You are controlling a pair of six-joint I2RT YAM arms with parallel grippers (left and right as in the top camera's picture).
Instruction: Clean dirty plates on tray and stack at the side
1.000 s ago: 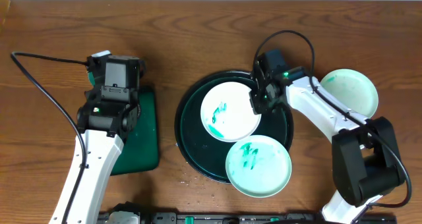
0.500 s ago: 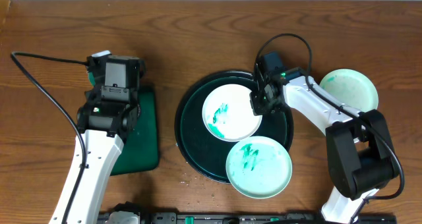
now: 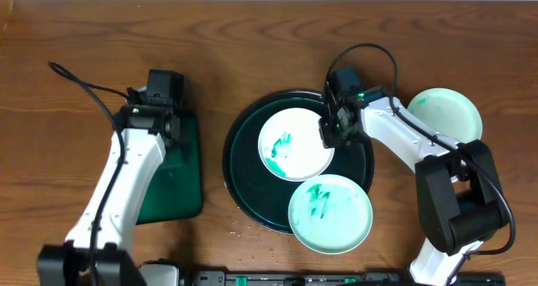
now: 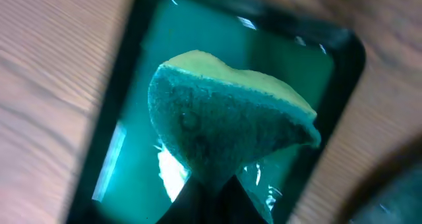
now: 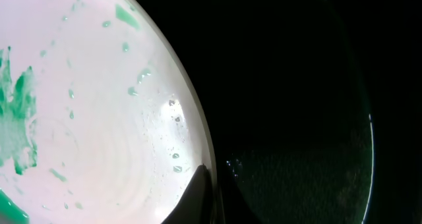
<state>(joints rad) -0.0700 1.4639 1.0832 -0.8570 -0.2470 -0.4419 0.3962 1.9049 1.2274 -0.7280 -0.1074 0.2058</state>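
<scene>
The round black tray (image 3: 244, 172) holds two plates. One white plate with teal smears (image 3: 290, 143) lies in its middle; a greenish smeared plate (image 3: 329, 212) rests over its front rim. A third, faintly green plate (image 3: 445, 118) lies on the table at the right. My right gripper (image 3: 332, 133) is shut on the right rim of the middle plate; the right wrist view shows its fingers (image 5: 210, 179) pinching that plate's edge (image 5: 99, 118) over the dark tray (image 5: 297, 118). My left gripper (image 4: 211, 184) is shut on a green-and-yellow sponge (image 4: 224, 125).
A small rectangular green tray (image 3: 181, 181) lies on the wooden table at the left, under my left gripper (image 3: 160, 109); it also shows wet and shiny in the left wrist view (image 4: 297, 66). A black cable (image 3: 84, 88) trails from the left arm.
My left arm has swung and its wrist has shifted right and toward the back over the green tray. My right gripper has stayed on the plate's rim.
</scene>
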